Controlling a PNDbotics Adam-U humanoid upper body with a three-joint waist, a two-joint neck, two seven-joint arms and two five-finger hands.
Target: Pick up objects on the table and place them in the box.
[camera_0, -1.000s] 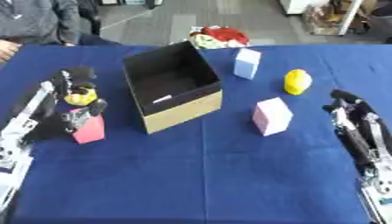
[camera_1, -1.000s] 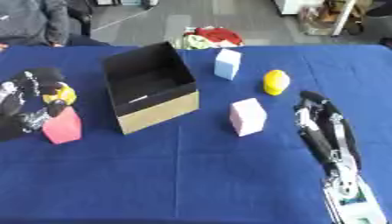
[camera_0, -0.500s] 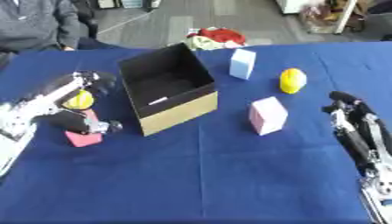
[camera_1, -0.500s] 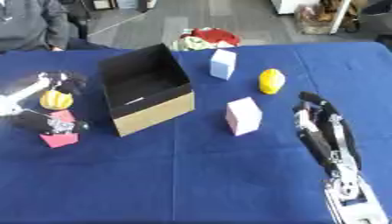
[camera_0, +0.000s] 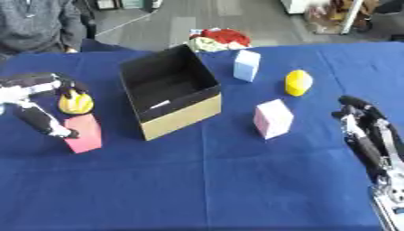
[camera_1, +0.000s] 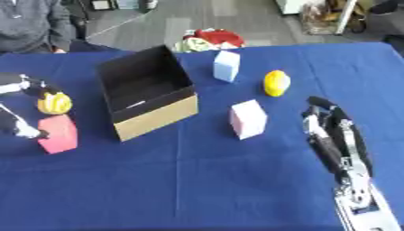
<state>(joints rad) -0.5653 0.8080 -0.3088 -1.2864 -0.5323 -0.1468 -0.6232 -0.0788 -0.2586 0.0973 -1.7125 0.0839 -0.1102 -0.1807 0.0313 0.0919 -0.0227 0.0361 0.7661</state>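
Resting at lower right, right robot hand (camera_1: 331,131) idle, fingers relaxed. Left robot hand (camera_0: 35,101) at mid left, spread around yellow object (camera_0: 75,103), red block (camera_0: 84,133) just below. Pink block (camera_0: 273,118) centre; box (camera_0: 169,90) open behind. White block (camera_0: 246,65), yellow item (camera_0: 298,82) farther on counter (camera_0: 205,180).

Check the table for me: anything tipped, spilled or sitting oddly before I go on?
Nothing spilled or damaged. The open cardboard box sits skewed to the table edge. The pink block right of it looks slightly tilted. The left hand is by the yellow object and red block; whether it holds either is unclear.
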